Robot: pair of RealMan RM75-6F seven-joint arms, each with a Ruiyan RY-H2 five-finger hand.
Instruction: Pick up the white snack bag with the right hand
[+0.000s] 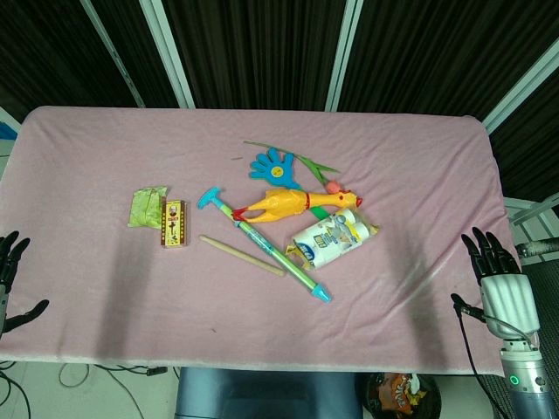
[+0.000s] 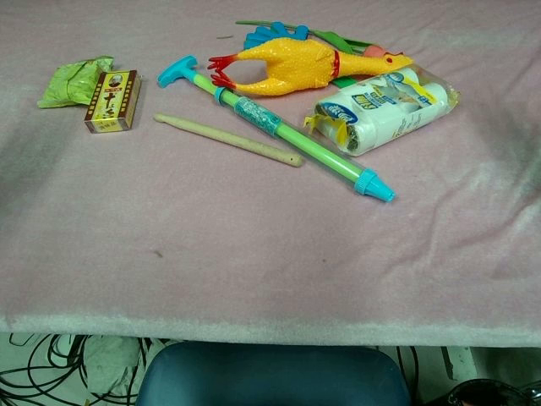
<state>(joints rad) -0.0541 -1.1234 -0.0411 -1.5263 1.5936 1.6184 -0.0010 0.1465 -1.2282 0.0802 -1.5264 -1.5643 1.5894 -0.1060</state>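
The white snack bag (image 1: 334, 241) (image 2: 387, 110) lies near the middle of the pink table, just below the yellow rubber chicken (image 1: 293, 203) (image 2: 296, 64) and right of the green pump tube (image 1: 275, 249) (image 2: 283, 127). My right hand (image 1: 496, 275) hovers at the table's right front edge, fingers spread, holding nothing, well right of the bag. At the left front edge my left hand (image 1: 10, 279) is also open and empty. Neither hand shows in the chest view.
A wooden stick (image 1: 242, 255) (image 2: 228, 140) lies left of the tube. A small red box (image 1: 174, 223) (image 2: 112, 101) and a green packet (image 1: 147, 207) (image 2: 73, 79) sit at the left. A blue hand-shaped toy (image 1: 275, 167) and a green stem lie behind the chicken.
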